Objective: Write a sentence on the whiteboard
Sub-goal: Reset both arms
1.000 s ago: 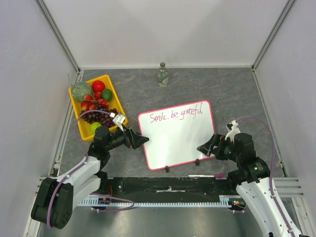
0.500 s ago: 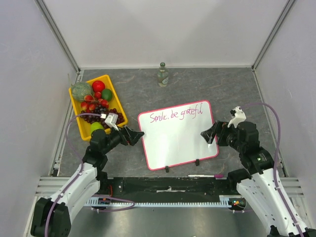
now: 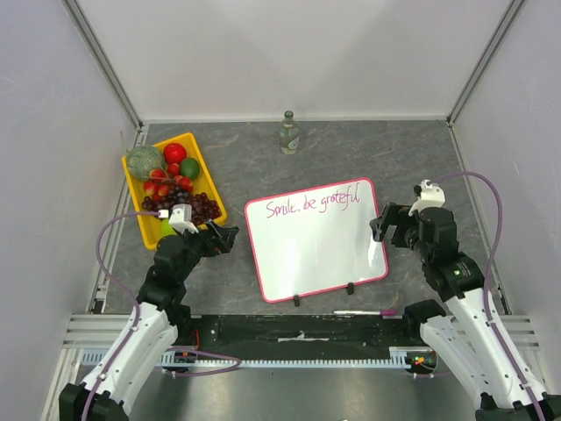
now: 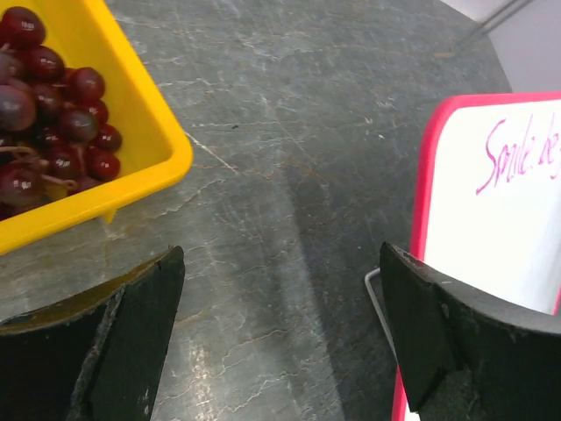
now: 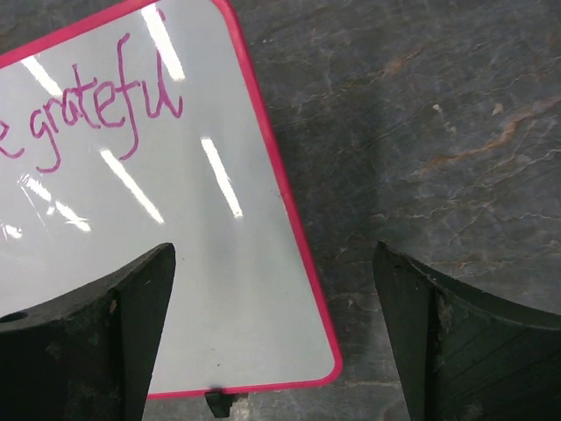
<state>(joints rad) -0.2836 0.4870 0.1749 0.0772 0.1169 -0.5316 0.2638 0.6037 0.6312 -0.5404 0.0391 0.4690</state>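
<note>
The whiteboard [image 3: 316, 250] lies flat in the middle of the table, white with a pink-red rim and two black clips on its near edge. The sentence [image 3: 313, 203] runs along its far edge in pink cursive. My left gripper [image 3: 223, 237] hovers open just left of the board, nothing between its fingers. In the left wrist view the gripper [image 4: 280, 263] spans bare table, with the whiteboard [image 4: 500, 237] and the start of the sentence [image 4: 517, 153] at right. My right gripper [image 3: 383, 224] is open over the board's right edge. The right wrist view shows the gripper [image 5: 273, 254], whiteboard [image 5: 131, 237] and sentence [image 5: 105, 114].
A yellow tray [image 3: 201, 156] of fruit sits at the far left; its corner [image 4: 131, 114] holds grapes [image 4: 61, 114]. A small glass bottle [image 3: 288, 133] stands at the back. A pink marker [image 3: 364, 312] lies on the black strip near the arm bases.
Both grippers have drawn back from the whiteboard's side edges. The left one moved left and away from the board; the right one rose and moved toward the far right. The board stayed put.
</note>
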